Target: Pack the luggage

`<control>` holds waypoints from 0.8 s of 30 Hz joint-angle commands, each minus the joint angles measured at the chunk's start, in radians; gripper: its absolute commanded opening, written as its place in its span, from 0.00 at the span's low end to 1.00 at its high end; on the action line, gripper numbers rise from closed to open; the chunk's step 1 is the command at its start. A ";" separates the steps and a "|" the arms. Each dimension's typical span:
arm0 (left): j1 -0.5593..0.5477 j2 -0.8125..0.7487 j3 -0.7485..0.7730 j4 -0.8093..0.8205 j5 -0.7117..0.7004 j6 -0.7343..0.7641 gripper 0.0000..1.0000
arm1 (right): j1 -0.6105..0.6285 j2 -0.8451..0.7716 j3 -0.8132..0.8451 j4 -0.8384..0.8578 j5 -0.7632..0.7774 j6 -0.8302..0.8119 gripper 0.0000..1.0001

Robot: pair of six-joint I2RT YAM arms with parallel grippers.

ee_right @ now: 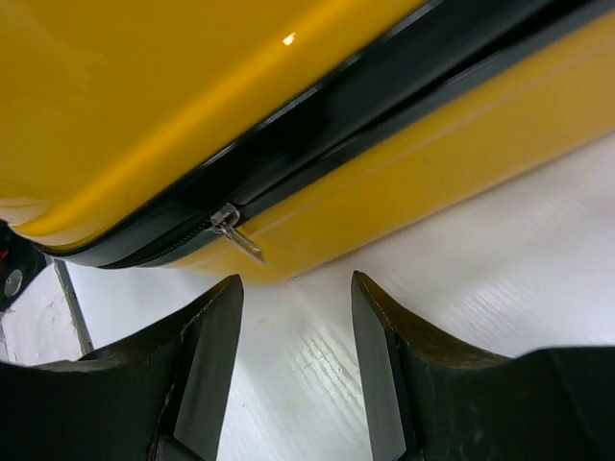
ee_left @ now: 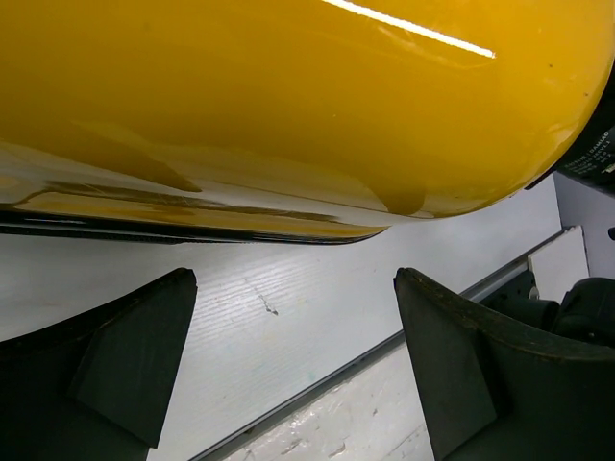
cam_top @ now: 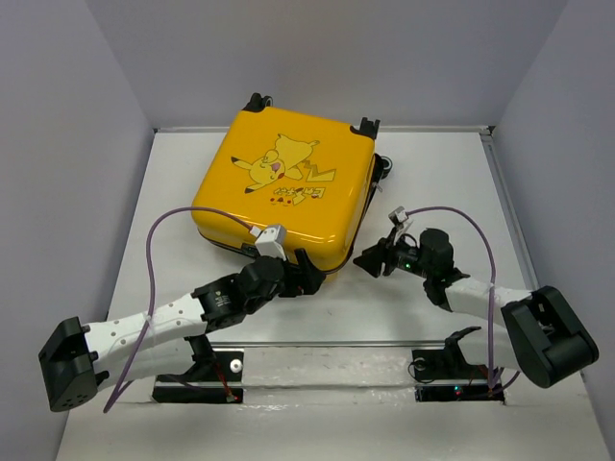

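Surface: white table (cam_top: pixel 168 206), grey walls (cam_top: pixel 67 144) on three sides.
Luggage: yellow hard-shell luggage (cam_top: pixel 283 187) lies flat at far centre of the table, turned at an angle, lid on top and down on the base.
Lid print: Pikachu cartoon (cam_top: pixel 277 158) faces up.
Wheels: black wheels (cam_top: pixel 256 100) on the far edge, toward the back wall.
Zipper: black zipper band (ee_right: pixel 384 96) runs along the side seam, and a silver zipper pull (ee_right: pixel 233 230) hangs from it. Cannot tell how far it is zipped.
Left gripper: left gripper (cam_top: pixel 309 277) is at the near corner of the luggage, just beside the shell. Jaws are spread wide with nothing between them. Its wrist view shows only bare table in the gap (ee_left: pixel 293 288) and yellow shell ahead.
Right gripper: right gripper (cam_top: pixel 370 259) is at the near-right side of the luggage. Jaws are parted roughly halfway, gripping nothing. The zipper pull sits just ahead of the gap (ee_right: pixel 296 288), apart from both fingers.
Cables: purple cable (cam_top: pixel 154 240) loops over each arm.
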 commanded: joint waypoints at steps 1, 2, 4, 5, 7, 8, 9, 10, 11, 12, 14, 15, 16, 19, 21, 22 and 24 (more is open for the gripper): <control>0.007 -0.006 0.031 0.048 -0.045 0.006 0.96 | 0.003 0.013 0.036 0.146 -0.060 -0.064 0.55; 0.006 -0.001 0.031 0.048 -0.046 0.004 0.96 | 0.003 0.019 0.041 0.152 -0.065 -0.066 0.55; 0.007 0.002 0.031 0.050 -0.048 0.003 0.95 | 0.003 0.037 0.059 0.153 -0.068 -0.072 0.54; 0.007 0.003 0.033 0.053 -0.046 0.001 0.95 | 0.003 0.045 0.068 0.155 -0.075 -0.073 0.54; 0.007 0.010 0.036 0.053 -0.048 0.000 0.95 | 0.003 0.074 0.094 0.155 -0.108 -0.076 0.52; 0.009 0.013 0.037 0.053 -0.049 -0.002 0.95 | 0.003 0.086 0.102 0.167 -0.120 -0.075 0.51; 0.007 0.014 0.037 0.053 -0.051 -0.007 0.95 | 0.003 0.097 0.107 0.181 -0.143 -0.063 0.51; 0.007 0.016 0.036 0.054 -0.058 -0.008 0.95 | 0.003 0.109 0.110 0.198 -0.151 -0.054 0.50; 0.007 0.019 0.036 0.059 -0.060 -0.010 0.95 | 0.003 0.129 0.114 0.227 -0.163 -0.043 0.50; 0.007 0.023 0.034 0.064 -0.058 -0.010 0.95 | 0.003 0.139 0.118 0.236 -0.164 -0.040 0.48; 0.007 0.030 0.039 0.067 -0.055 -0.010 0.95 | 0.003 0.163 0.127 0.244 -0.174 -0.038 0.44; 0.009 0.036 0.040 0.070 -0.057 -0.010 0.95 | 0.003 0.171 0.130 0.250 -0.186 -0.032 0.41; 0.009 0.039 0.042 0.073 -0.058 -0.007 0.95 | 0.003 0.178 0.127 0.265 -0.192 -0.023 0.38; 0.012 0.049 0.053 0.088 -0.063 0.001 0.95 | 0.003 0.194 0.110 0.345 -0.194 0.019 0.23; 0.013 0.060 0.060 0.096 -0.068 0.012 0.95 | 0.003 0.199 0.110 0.357 -0.201 0.032 0.19; 0.015 0.065 0.065 0.100 -0.071 0.016 0.95 | 0.003 0.199 0.108 0.362 -0.203 0.037 0.12; 0.020 0.083 0.079 0.119 -0.075 0.035 0.95 | 0.003 0.192 0.092 0.367 -0.188 0.054 0.07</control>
